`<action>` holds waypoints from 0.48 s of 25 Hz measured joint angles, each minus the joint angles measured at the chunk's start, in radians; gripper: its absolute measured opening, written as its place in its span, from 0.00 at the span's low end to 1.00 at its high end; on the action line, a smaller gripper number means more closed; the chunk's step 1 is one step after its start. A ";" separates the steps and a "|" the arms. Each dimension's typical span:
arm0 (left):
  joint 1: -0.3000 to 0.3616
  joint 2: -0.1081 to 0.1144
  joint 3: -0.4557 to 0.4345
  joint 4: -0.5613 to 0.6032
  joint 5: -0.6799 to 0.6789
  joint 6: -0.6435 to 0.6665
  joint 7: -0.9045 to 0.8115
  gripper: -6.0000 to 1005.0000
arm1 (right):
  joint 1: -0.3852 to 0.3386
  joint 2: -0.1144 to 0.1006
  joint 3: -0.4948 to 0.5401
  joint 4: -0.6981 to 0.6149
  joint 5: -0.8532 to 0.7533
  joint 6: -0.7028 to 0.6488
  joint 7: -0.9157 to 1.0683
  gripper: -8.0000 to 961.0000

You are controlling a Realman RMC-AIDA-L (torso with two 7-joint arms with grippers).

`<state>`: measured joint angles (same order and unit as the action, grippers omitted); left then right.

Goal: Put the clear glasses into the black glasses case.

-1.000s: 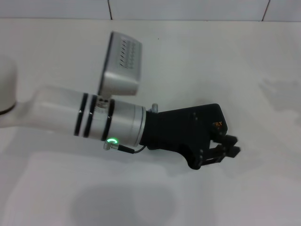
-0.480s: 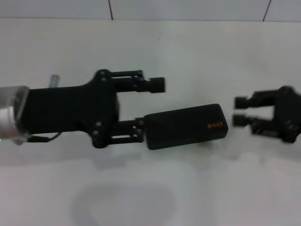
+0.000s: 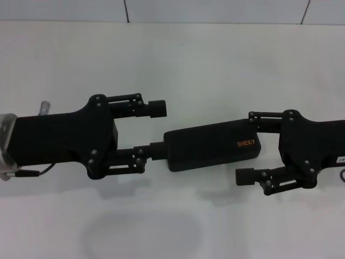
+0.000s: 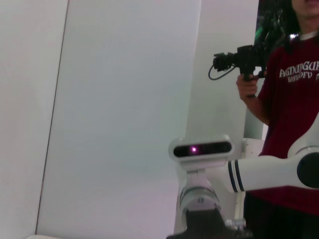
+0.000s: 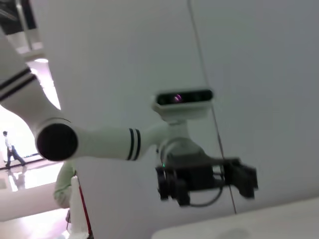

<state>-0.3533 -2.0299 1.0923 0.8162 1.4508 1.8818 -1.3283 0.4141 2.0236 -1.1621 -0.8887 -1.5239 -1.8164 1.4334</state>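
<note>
Surface: white tabletop [image 3: 215,65] fills the head view, with a tiled white wall [image 3: 215,11] along its far edge.
Black glasses case: the black glasses case [image 3: 213,145] lies shut and flat on the tabletop between the two pincers, its long axis running from one to the other, the orange "SHERY" lettering at the end nearer the right pincer.
Left gripper: the left gripper [image 3: 155,129] reaches in from the robot's left, lying level over the tabletop, jaws spread wide. Its near finger [image 3: 143,154] is well above the case, only seeming to meet its left end; its far finger [image 3: 153,108] stands clear of the case, beyond it.
Right gripper: the right gripper [image 3: 249,147] comes in from the robot's right, jaws likewise spread. The lettered end of the case shows in the gap between its fingers in the head view; the near finger does not touch the case, but whether the far finger does cannot be told.
Clear glasses: no view shows them.
Left wrist view: looks across at the right arm [image 4: 269,172], a white wall, and a person in a dark red shirt [image 4: 294,99] holding a camera rig [image 4: 244,59].
Right wrist view: shows the left arm [image 5: 114,142] against a white wall.
</note>
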 joint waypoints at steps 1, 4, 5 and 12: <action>0.000 0.000 -0.001 -0.001 0.004 0.000 0.001 0.67 | 0.001 0.000 -0.001 0.001 0.007 -0.004 -0.005 0.70; 0.002 0.001 -0.001 -0.002 0.010 0.001 0.001 0.67 | 0.002 -0.001 0.004 0.003 0.014 -0.005 -0.010 0.82; 0.004 0.002 -0.003 -0.002 0.011 0.001 0.002 0.67 | 0.002 -0.002 0.007 0.005 0.020 -0.004 -0.010 0.85; 0.008 0.007 -0.004 -0.002 0.019 0.016 -0.026 0.68 | -0.006 -0.005 0.021 0.009 0.033 0.013 -0.006 0.92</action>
<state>-0.3453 -2.0229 1.0884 0.8142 1.4696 1.8979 -1.3546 0.4082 2.0182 -1.1407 -0.8797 -1.4904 -1.8029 1.4273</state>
